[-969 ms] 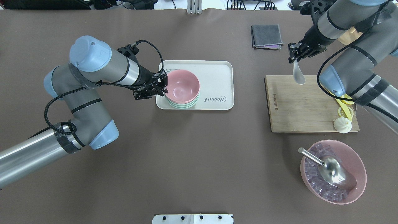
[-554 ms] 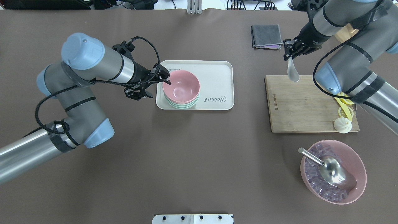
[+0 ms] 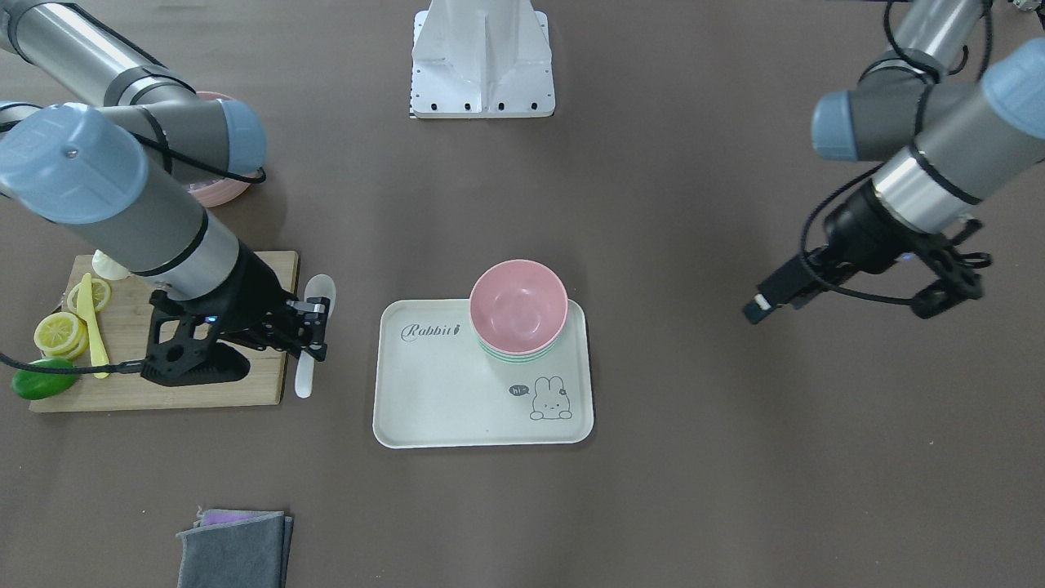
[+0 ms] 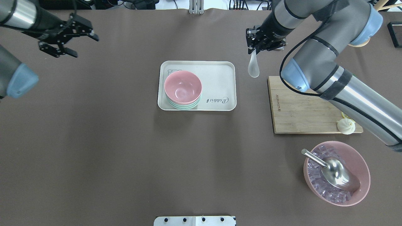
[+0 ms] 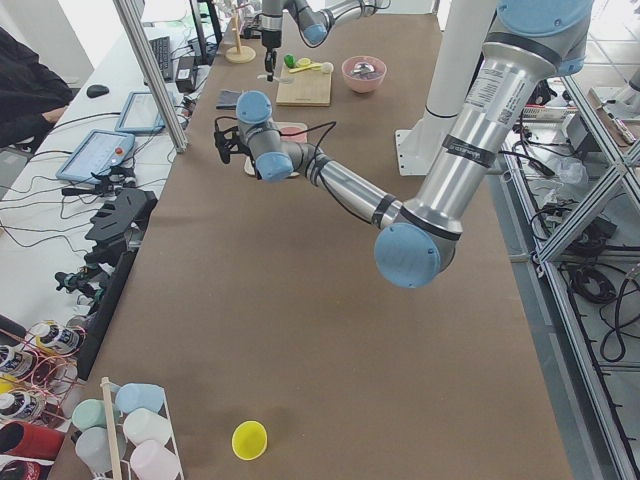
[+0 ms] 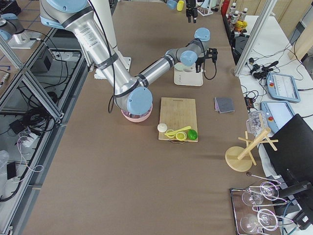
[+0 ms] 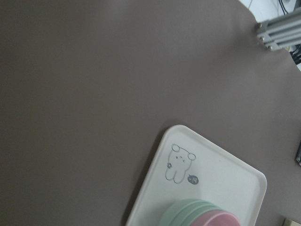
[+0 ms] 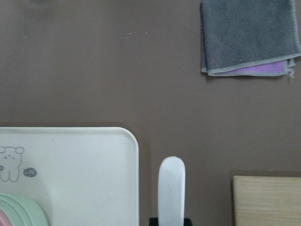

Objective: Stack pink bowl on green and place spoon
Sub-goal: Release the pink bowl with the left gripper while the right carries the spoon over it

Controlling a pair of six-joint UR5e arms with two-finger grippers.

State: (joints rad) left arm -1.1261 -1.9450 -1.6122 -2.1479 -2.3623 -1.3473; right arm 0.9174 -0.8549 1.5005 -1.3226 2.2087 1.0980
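The pink bowl [image 4: 183,87] sits nested on the green bowls [image 4: 184,107] at the left end of the cream tray [image 4: 220,72]. My right gripper [image 4: 256,42] is shut on the handle of a white spoon [image 4: 253,67], which is held roughly level above the table just right of the tray. The right wrist view shows the spoon [image 8: 171,188] beside the tray's corner [image 8: 94,155]. My left gripper [image 4: 67,36] is open and empty, high at the far left, well away from the bowls. The front view shows the stack [image 3: 518,309] and the spoon [image 3: 305,359].
A wooden cutting board [image 4: 301,106] with lemon slices and a dumpling [image 4: 346,126] lies right of the tray. A large pink bowl [image 4: 361,163] of ice with a metal scoop stands at the near right. A folded grey towel [image 3: 233,551] lies beyond the board.
My left gripper has pulled away from the pink bowl, up and far to the left. My right gripper has carried the spoon left, from over the cutting board to beside the tray.
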